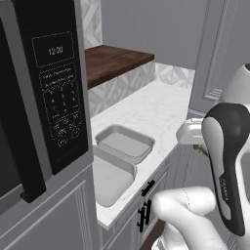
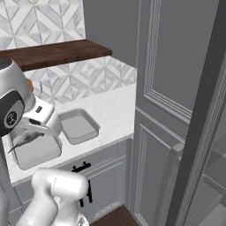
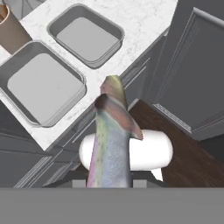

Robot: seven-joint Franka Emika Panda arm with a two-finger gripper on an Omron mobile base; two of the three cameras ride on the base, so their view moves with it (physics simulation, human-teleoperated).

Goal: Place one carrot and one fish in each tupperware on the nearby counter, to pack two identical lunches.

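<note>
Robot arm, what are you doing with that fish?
The robot arm's gripper is shut on a fish and carries it in the air in front of the white counter. Two grey tupperware trays sit side by side on that counter: the near one and the far one. Both trays look empty so far, so no lunch is packed yet. I see no carrot in them.

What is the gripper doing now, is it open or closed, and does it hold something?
Gripper: closed on the fish, which sticks out past the fingertips in the hand view, above the counter edge near the two tupperware trays.
</note>
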